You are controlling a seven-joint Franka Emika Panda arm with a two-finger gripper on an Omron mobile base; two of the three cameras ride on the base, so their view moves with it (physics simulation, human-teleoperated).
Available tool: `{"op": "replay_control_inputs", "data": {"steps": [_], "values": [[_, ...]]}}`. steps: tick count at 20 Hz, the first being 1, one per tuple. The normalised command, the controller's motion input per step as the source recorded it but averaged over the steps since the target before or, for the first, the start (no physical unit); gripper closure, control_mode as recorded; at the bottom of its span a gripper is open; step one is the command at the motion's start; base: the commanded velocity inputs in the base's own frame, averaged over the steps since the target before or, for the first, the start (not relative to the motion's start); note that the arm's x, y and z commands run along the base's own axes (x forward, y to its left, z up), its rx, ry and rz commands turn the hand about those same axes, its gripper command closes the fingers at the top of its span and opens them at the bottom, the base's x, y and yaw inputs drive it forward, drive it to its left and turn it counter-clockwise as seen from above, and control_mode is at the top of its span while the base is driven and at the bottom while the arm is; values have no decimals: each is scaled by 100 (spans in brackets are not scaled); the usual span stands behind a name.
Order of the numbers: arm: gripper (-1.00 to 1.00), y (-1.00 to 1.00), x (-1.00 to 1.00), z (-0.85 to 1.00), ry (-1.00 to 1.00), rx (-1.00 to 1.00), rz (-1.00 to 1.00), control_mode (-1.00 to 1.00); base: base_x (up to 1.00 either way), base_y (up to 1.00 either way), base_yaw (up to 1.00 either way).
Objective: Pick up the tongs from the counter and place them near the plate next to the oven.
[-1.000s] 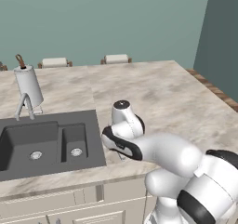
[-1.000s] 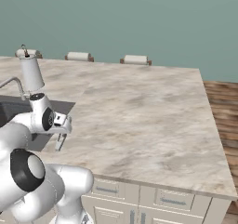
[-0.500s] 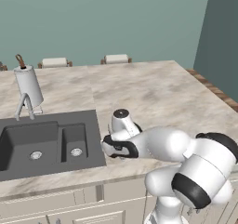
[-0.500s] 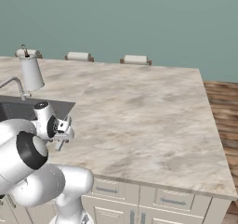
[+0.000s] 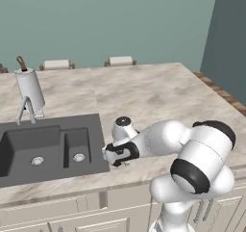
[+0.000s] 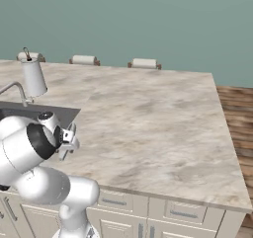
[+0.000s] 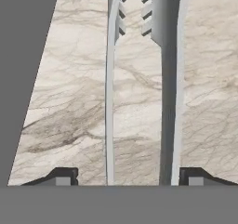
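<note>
- The gripper (image 7: 125,174) is low over the counter (image 5: 158,94), just right of the sink (image 5: 48,147), on the near strip of marble. In the left base view the hand (image 5: 120,151) is bent down at the sink's right rim.
- Its jaws stand wide: in the hand view one fingertip (image 7: 62,175) sits at the left and the other at the right, with both arms of the tongs (image 7: 139,79) running between them.
- I see no pad pressing on metal; each fingertip stands a little outside the nearest tong arm. So the gripper straddles the tongs but holds nothing yet.
- The straddle makes sense as a grasp set-up: fingers either side of the two narrow arms, so closing would squeeze them together across their width.
- The tongs lie flat on the marble beside the sink edge, which shows as the dark wedge at the left of the hand view. They run away from the hand, toothed ends at the far end.
- My judgement: the pick-up is only about to begin, and the carrying and placing remain.
- Farther off, a paper-towel roll (image 5: 30,87) stands beyond the sink beside the tap (image 5: 25,109).
</note>
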Motion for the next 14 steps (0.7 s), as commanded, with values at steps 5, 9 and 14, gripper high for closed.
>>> {"op": "replay_control_inputs", "data": {"steps": [5, 9, 14], "values": [[100, 3, 5, -41, 0, -3, 0, -100, 0, 0, 0], [100, 1, 0, -53, 1, -3, -3, -100, 0, 0, 0], [100, -10, -17, -31, 2, 0, -6, -100, 0, 0, 0]]}}
